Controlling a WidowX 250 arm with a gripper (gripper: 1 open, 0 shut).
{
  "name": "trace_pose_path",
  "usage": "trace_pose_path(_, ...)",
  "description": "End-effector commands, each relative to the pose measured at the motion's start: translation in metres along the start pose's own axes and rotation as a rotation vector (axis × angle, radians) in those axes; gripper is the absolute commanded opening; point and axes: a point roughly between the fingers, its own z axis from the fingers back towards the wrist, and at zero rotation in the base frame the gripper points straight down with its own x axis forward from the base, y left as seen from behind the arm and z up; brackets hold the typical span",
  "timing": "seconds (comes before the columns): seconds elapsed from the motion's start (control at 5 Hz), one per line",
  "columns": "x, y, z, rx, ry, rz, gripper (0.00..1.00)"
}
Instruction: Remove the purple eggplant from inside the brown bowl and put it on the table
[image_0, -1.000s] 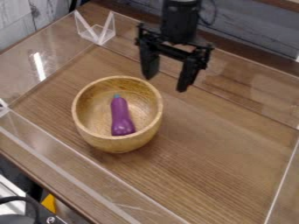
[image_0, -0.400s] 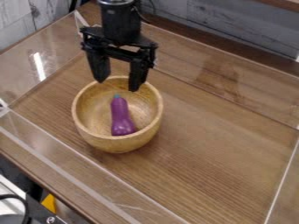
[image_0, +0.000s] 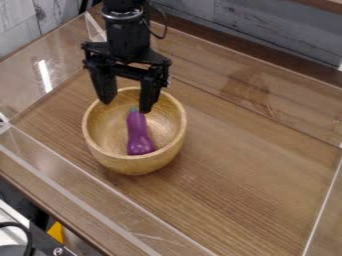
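The tool (image_0: 126, 101), fingers spread wide, is hovering over the brown bowl (image_0: 107, 148), needing to drop onto the purple eggplant (image_0: 138, 133).

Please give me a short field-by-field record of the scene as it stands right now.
Bowl: tan wooden bowl, upright on the table
Eggplant: purple eggplant lying inside the bowl
Gripper: gripper open, pointing down, above the bowl's far rim
Held: nothing
Contact: gripper not touching the eggplant
Surround: clear walls along the table's edges
Task state: eggplant not yet taken out
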Motion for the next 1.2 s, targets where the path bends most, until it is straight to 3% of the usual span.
trace_pose_path(0.0, -0.001, 0.005, 0.004, 0.003, -0.058, 0.054, 1.00)
trace_pose_path(1.0, -0.005, 0.009, -0.033, -0.024, -0.097, 0.165, 1.00)
